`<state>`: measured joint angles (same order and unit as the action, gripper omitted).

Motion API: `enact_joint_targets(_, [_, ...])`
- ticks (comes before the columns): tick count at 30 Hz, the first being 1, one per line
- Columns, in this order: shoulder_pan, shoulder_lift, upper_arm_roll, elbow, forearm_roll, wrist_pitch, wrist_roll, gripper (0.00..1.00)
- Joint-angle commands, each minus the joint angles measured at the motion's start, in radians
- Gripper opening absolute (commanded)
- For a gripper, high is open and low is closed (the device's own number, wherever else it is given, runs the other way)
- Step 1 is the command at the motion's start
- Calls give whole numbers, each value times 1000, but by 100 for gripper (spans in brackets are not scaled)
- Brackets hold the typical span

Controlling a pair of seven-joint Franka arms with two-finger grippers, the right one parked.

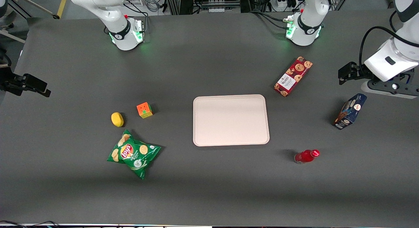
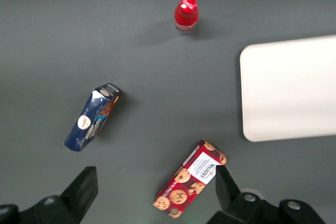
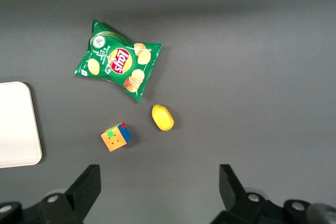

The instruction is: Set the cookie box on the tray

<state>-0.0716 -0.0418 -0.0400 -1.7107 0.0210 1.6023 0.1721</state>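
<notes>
**At the working arm's end of the table: cookie box free, gripper open and empty**

Layout, from the parked arm's end across to the working arm's: a yellow lemon-like fruit (image 1: pixel 117 119), a colour cube (image 1: pixel 144 110) and a green chip bag (image 1: pixel 132 153) sit in a loose cluster, well apart from everything else. The tray (image 1: pixel 229 120) lies near mid-table with nothing on it. The longer red cookie box (image 1: pixel 293 76) lies just off the tray's corner, farther from the front camera. A red bottle (image 1: pixel 306 156) stands nearer the front camera than the tray.

The cookie box (image 1: pixel 350 110) lies askew on the dark table (image 1: pixel 209 195), touching nothing, well apart from the tray. The gripper (image 1: pixel 347 72) hovers above the table, farther from the front camera than the box. The wrist view shows its fingers (image 2: pixel 86 190) spread wide with nothing between them, and the cookie box (image 2: pixel 93 116) off to one side of them.

Handling, my estimate:
- Thin carton, light, fairly stiff along its length. The printed faces are probably a little slick, and a hard squeeze would dent it.
- Best hold: across the two long side faces near mid-length, with the wrist turned to match the box's skew.

Obstacles: the straight run from box to tray passes between the red box and the bottle. Either could be clipped on a low carry, so lift well first.
</notes>
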Motion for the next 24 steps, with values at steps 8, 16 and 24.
enact_joint_targets(8, [-2,-85,35,-156,37,47,145,100])
enact_joint_targets(16, [-2,-179,95,-395,39,224,159,100])
enact_joint_targets(24, [-1,-202,118,-558,109,366,164,100])
